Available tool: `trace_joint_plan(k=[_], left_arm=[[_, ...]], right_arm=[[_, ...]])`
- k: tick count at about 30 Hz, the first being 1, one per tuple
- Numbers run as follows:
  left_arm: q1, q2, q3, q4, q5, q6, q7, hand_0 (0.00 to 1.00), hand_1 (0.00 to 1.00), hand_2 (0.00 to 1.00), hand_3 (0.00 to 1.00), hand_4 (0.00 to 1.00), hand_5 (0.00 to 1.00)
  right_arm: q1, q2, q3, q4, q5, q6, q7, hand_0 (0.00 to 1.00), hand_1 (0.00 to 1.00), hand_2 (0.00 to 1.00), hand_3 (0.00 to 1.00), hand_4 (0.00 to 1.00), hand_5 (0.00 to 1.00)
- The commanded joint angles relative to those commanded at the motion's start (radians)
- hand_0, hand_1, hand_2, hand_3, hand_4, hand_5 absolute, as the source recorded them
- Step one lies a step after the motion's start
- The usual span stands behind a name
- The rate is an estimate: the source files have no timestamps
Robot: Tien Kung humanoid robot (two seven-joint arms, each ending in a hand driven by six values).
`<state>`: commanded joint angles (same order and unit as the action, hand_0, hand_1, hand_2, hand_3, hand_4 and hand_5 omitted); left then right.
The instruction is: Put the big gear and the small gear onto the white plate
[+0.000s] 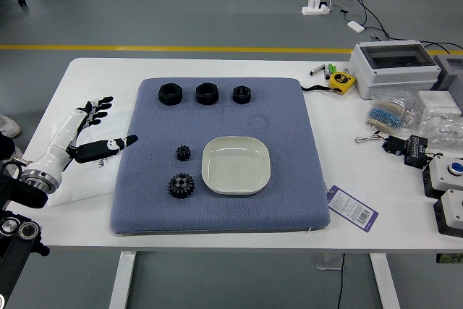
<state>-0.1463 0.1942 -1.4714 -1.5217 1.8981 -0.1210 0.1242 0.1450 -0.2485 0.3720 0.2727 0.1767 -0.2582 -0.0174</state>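
My left hand (114,127) comes in from the left over the table's left side, its fingers spread and holding nothing; one fingertip reaches the blue-grey mat's left edge. To the right of it, the small black gear (183,153) lies on the mat. Just below that lies the big black gear (181,185). The white plate (236,166), a rounded square, is on the mat to the right of both gears, with nothing on it. My right hand is out of view.
Three black nuts (207,93) stand in a row on the mat's (289,200) far part. A yellow tape measure (341,82), a grey-white box (394,66), bagged parts, black connectors and button boxes are at the right. A printed card (352,208) lies by the mat's right edge.
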Motion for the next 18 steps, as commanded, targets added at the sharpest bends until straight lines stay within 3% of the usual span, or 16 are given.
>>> trace_joint_plan(k=[5, 7, 9, 10, 14, 18], left_arm=[[-0.004, 0.027, 0.025, -0.057, 0.091, -0.081, 0.040, 0.792, 0.829, 0.898, 0.857, 0.998, 0.002], [0.005, 0.040, 0.043, -0.114, 0.152, -0.142, 0.090, 0.792, 0.829, 0.898, 0.857, 0.998, 0.002], [0.008, 0.044, 0.051, -0.148, 0.183, -0.176, 0.115, 0.792, 0.829, 0.898, 0.857, 0.998, 0.002], [0.009, 0.047, 0.061, -0.168, 0.201, -0.197, 0.131, 0.716, 0.772, 0.857, 0.851, 0.998, 0.002], [0.005, 0.060, 0.108, -0.227, 0.217, -0.264, 0.184, 0.716, 0.772, 0.857, 0.851, 0.998, 0.002], [-0.008, 0.072, 0.160, -0.247, 0.207, -0.301, 0.209, 0.689, 0.751, 0.838, 0.828, 0.998, 0.002]], right_arm=[[-0.001, 0.000, -0.001, 0.000, 0.002, 0.000, 0.001, 0.652, 0.656, 0.730, 0.576, 0.836, 0.678], [-0.002, 0.000, 0.001, 0.000, -0.001, 0.000, 0.000, 0.652, 0.656, 0.730, 0.576, 0.836, 0.678], [-0.003, 0.000, 0.001, 0.000, -0.001, 0.000, 0.000, 0.652, 0.656, 0.730, 0.576, 0.836, 0.678], [-0.004, 0.000, 0.002, 0.000, -0.002, -0.001, 0.000, 0.652, 0.656, 0.729, 0.576, 0.836, 0.678], [-0.007, 0.001, 0.006, 0.000, -0.011, -0.001, -0.003, 0.652, 0.656, 0.729, 0.576, 0.836, 0.678], [-0.010, 0.002, 0.008, 0.000, -0.014, -0.002, -0.004, 0.652, 0.655, 0.730, 0.576, 0.836, 0.678]])
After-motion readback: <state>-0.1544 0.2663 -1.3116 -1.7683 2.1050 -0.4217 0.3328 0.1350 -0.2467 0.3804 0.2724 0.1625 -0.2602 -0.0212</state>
